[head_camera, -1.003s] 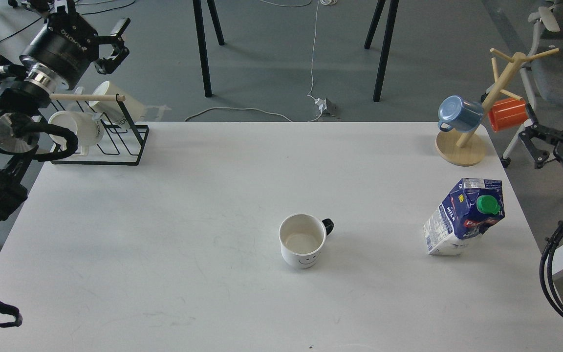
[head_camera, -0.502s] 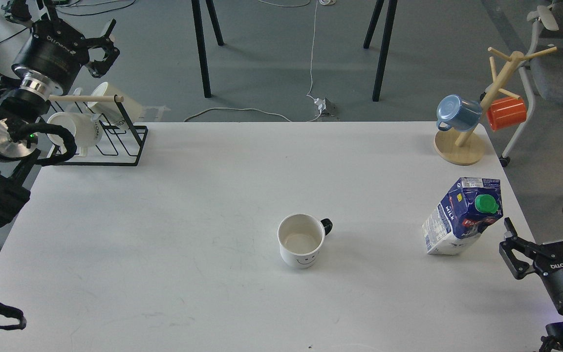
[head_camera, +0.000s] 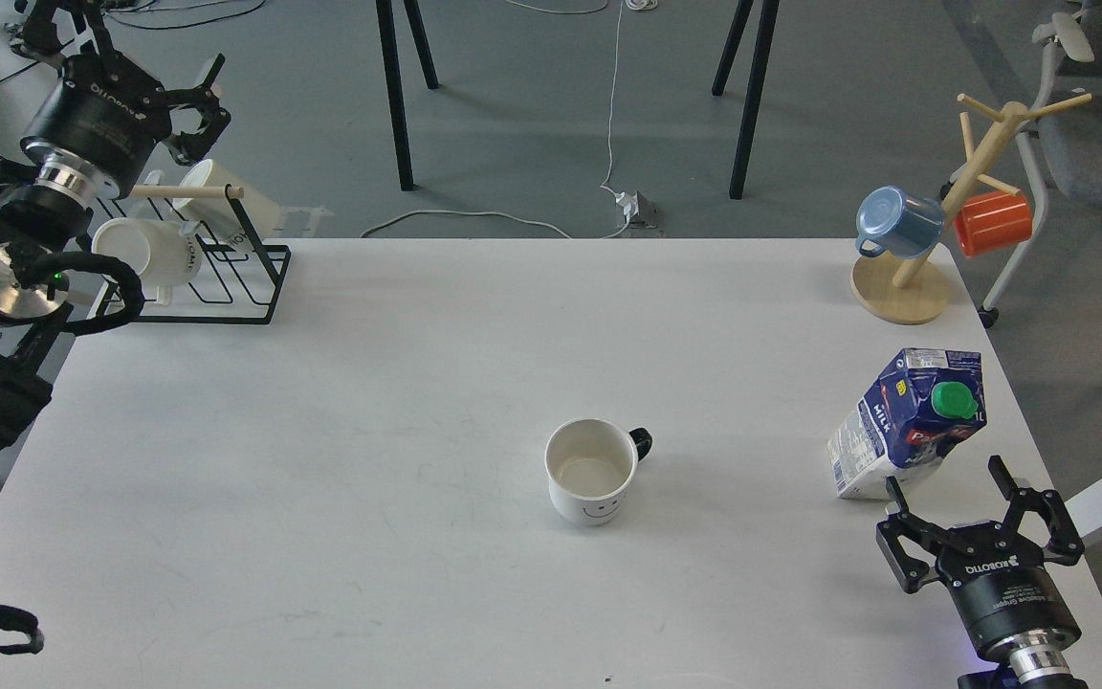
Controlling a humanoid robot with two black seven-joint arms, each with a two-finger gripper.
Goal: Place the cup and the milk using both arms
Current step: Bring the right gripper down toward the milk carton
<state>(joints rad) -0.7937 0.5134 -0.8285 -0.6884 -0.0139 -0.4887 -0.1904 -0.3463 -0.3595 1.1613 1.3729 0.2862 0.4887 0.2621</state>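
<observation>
The cup [head_camera: 592, 471], a white mug with a black handle and a smiley face, stands upright at the table's middle front. The milk [head_camera: 910, 421], a blue and white carton with a green cap, stands at the right side. My right gripper [head_camera: 946, 480] is open and empty just in front of the carton, its fingers pointing at it without touching. My left gripper [head_camera: 209, 107] is open and empty at the far left, above the mug rack and far from the cup.
A black wire rack [head_camera: 226, 287] with white mugs [head_camera: 144, 254] stands at the back left. A wooden mug tree [head_camera: 900, 287] with a blue mug [head_camera: 895, 222] and an orange mug [head_camera: 993, 223] stands at the back right. The table's right edge [head_camera: 1039, 450] is close to the carton.
My right gripper has come in from the right edge, moving left to just in front of the milk carton. My left gripper has shifted slightly. Cup and carton have not moved.
</observation>
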